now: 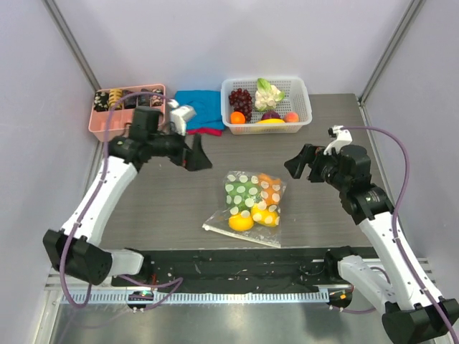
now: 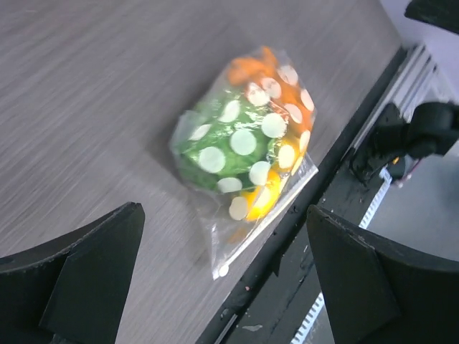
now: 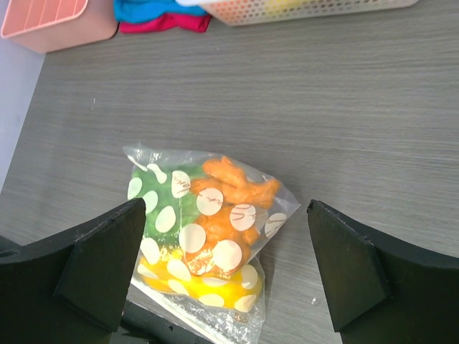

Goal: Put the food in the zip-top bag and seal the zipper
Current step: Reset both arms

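**Top external view:** The zip-top bag (image 1: 247,204) lies flat on the dark wood-grain surface (image 1: 165,201), near its front edge and between the two arms. The food is inside it: green lettuce (image 1: 240,192), an orange knobbly piece (image 1: 270,183) and yellow round fruits (image 1: 242,222). The zipper (image 1: 240,236) runs along the bag's near edge, just short of the black strip (image 1: 215,261) at the front of the surface. The left gripper (image 1: 199,156) hangs up and to the left of the bag, apart from it, released and empty. The right gripper (image 1: 295,163) hangs to the bag's right, also apart, likewise spread and holding nothing. Along the far edge stand a pink tray (image 1: 129,107), a blue cloth (image 1: 197,102) and a white lattice basket (image 1: 301,100) of toy produce.

**Left wrist view:** The left gripper's black fingers (image 2: 93,279) stand wide at the bottom corners with nothing between them. The bag rests on the surface beyond them. The lettuce faces the camera, the orange piece lies at the far end, and a yellow fruit sits toward the flat clear strip at the mouth. Whether that strip is pressed closed cannot be told.

**Right wrist view:** The right gripper's fingers (image 3: 100,258) are also spread wide and empty, with the bag below and between them. The orange piece shows on the right of the bag, the lettuce on the left and the yellow fruit at the near end. The tray, cloth and basket edge the top of the frame.
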### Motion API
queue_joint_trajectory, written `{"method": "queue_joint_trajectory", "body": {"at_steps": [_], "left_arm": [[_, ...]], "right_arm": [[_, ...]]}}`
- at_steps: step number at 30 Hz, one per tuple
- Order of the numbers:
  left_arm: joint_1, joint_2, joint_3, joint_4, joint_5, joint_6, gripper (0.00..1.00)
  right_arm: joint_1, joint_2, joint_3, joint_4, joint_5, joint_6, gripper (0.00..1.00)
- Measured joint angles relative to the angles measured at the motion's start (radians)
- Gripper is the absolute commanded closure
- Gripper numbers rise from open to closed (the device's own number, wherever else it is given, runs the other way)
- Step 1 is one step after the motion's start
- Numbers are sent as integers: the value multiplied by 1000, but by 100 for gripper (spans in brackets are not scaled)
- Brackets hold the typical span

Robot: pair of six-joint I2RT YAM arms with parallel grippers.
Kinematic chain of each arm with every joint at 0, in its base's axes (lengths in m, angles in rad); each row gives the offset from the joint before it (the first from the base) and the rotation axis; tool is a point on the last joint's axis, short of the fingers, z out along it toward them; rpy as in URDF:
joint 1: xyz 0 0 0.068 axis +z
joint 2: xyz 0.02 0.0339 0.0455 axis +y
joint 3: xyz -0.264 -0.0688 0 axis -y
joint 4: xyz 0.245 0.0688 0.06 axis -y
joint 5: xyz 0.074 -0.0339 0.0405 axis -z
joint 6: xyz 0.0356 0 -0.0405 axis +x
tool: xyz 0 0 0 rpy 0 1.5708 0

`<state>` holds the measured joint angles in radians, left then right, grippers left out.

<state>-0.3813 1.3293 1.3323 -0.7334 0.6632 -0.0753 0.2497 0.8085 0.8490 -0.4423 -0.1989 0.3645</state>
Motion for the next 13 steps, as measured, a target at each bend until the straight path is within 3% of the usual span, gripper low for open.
{"method": "queue_joint_trajectory", "body": {"at_steps": [8, 13], "left_arm": [[518, -55, 35, -271, 99, 111, 0], [658, -39, -14, -399, 87, 243, 0]], "right_arm": [[-109, 40, 45, -61, 21, -41, 0], [-199, 70, 44, -121, 22, -85, 0]]}}
